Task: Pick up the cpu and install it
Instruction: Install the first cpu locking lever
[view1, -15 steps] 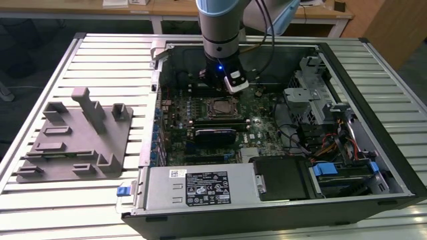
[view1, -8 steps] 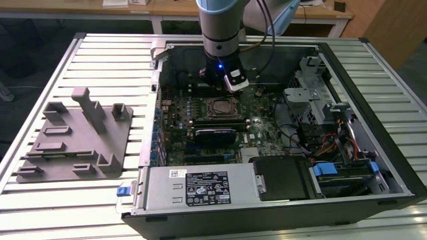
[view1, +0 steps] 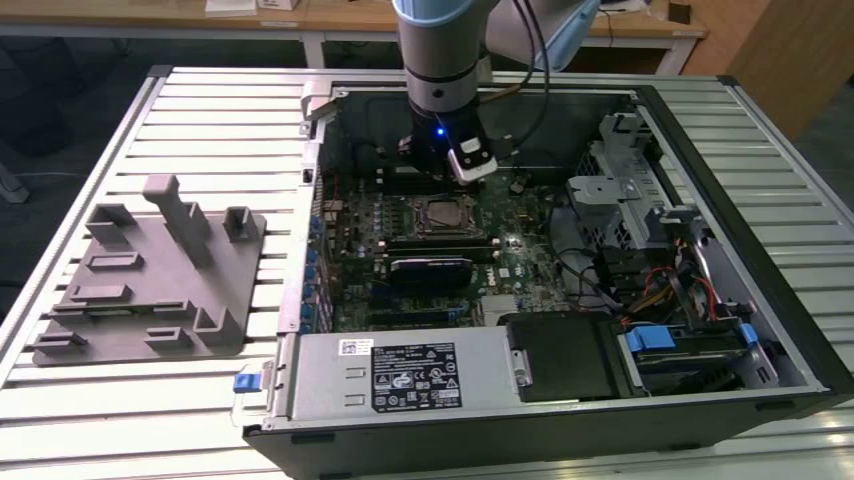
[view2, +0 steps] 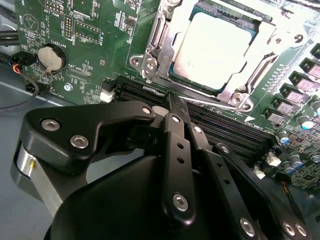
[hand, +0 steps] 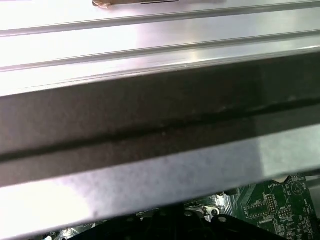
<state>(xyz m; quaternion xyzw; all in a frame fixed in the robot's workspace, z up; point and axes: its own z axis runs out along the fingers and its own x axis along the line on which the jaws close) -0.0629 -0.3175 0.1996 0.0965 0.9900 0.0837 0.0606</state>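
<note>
The gripper has its fingers pressed together, holding nothing, just beside the cpu seated in the motherboard socket.

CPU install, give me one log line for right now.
cpu: seated in socket | gripper: shut, empty, beside socket over memory slots | grey tray: outside case
</note>
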